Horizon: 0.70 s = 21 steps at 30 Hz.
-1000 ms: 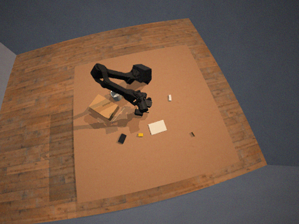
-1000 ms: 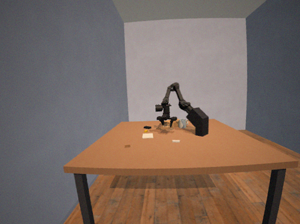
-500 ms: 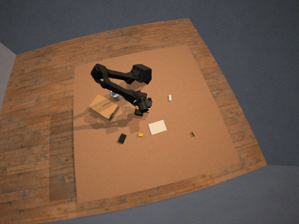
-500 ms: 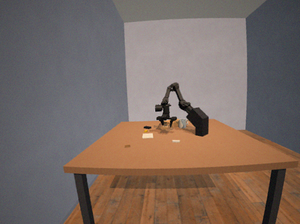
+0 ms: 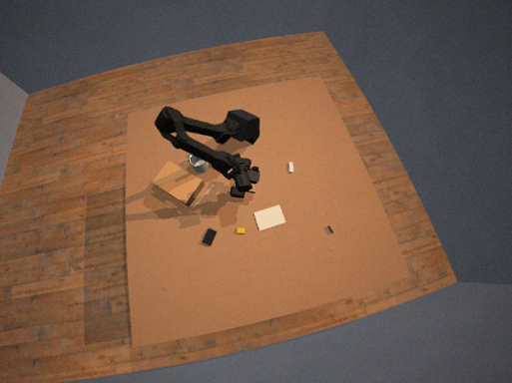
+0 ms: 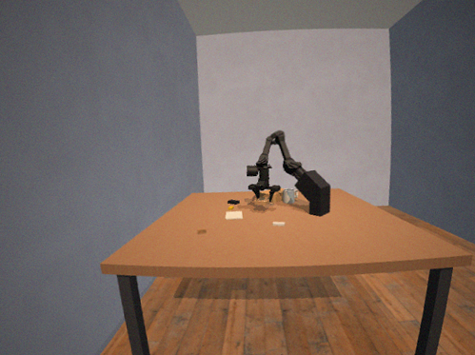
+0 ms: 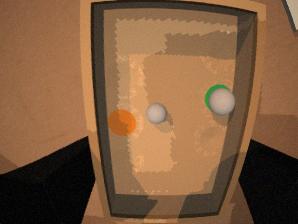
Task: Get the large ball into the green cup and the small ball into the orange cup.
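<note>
In the wrist view the wooden puzzle (image 7: 174,106) is a tan framed tray under a clear cover, and it fills most of the picture. My gripper (image 7: 168,143) is shut on its near end, with a black finger on each side. The large white ball (image 7: 222,102) sits on the green cup (image 7: 214,98) at the right and covers most of it. The small grey ball (image 7: 157,113) lies loose in the middle, a little right of the orange cup (image 7: 123,123) and apart from it. In the overhead view my gripper (image 5: 243,180) hangs low over the table; the puzzle is hard to make out there.
In the overhead view a brown cardboard box (image 5: 178,182) and a grey mug (image 5: 199,163) stand left of the gripper. A white pad (image 5: 269,217), a yellow block (image 5: 240,230) and a black object (image 5: 209,237) lie in front. A small white block (image 5: 291,167) and a dark block (image 5: 328,229) lie to the right.
</note>
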Motion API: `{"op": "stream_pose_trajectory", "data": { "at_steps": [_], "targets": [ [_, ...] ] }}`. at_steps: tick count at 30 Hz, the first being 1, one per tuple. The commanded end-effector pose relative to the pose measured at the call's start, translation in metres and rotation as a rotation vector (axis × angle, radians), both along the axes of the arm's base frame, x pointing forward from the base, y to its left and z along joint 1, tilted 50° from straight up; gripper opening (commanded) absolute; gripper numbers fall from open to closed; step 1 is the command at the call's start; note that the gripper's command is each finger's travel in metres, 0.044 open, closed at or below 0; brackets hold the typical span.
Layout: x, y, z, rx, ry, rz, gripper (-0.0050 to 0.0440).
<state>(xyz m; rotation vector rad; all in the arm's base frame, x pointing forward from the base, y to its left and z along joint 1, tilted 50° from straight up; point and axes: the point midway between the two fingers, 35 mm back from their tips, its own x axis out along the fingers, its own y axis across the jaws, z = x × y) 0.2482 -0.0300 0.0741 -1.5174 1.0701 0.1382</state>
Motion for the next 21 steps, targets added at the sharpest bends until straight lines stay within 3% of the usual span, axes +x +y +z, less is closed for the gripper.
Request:
{"op": "stream_pose_trajectory", "data": {
  "at_steps": [1, 21],
  "targets": [
    [0.0005, 0.0006, 0.0005, 0.005, -0.003, 0.004, 0.0000],
    [0.0010, 0.0015, 0.0009, -0.011, 0.017, -0.027, 0.0000]
  ]
}}
